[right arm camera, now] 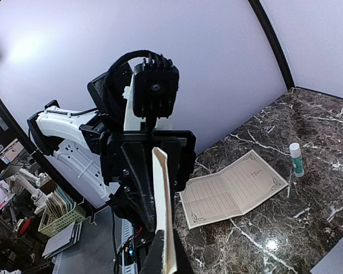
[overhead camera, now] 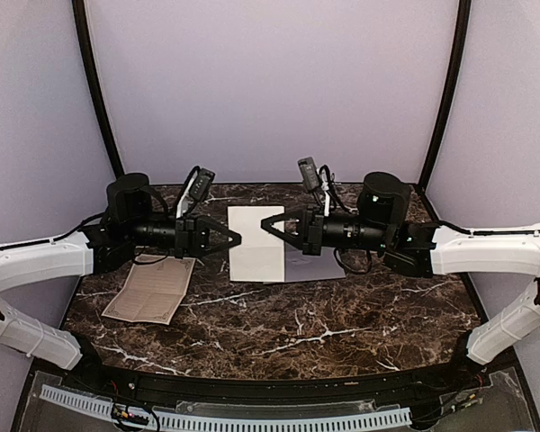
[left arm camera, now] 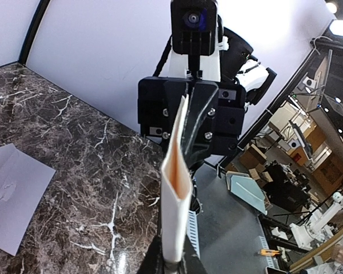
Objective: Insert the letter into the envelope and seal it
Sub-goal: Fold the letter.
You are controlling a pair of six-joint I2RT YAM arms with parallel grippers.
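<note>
Currently both arms meet over the middle of the brown marble-pattern table (overhead camera: 297, 337), with one folded white paper sheet (overhead camera: 256, 256) btwn them, clear of the tabletop. L gripper (overhead camera: 238, 238) is closing on the sheet's left edge, fingers still slightly open w/ only paper between. R gripper (overhead camera: 265, 225) is clamped tight on the opposite edge.

Top cam shows the sheet flat-on, as a plain rectangle. Wrist cams see it edge-on & add detail: from the L wrist it is two layers bowed apart, peach-tan on the inner faces, running from that gripper's own fingertips to the R fingers opposite.

The pale grey-lavender paper envelope (overhead camera: 317, 267) lies flat on the table below the R gripper. In top view it sits just right of the held sheet, and neither gripper touches it. L wrist cam shows a small crumple on it; can't make out the flap.

A tan ornate-bordered paper sheet (overhead camera: 151, 290) lies opened, creased down the middle, under the L arm. Only the R wrist cam shows the small glue stick (right arm camera: 296, 158), white cap & teal body, upright near that tan sheet's corner.
</note>
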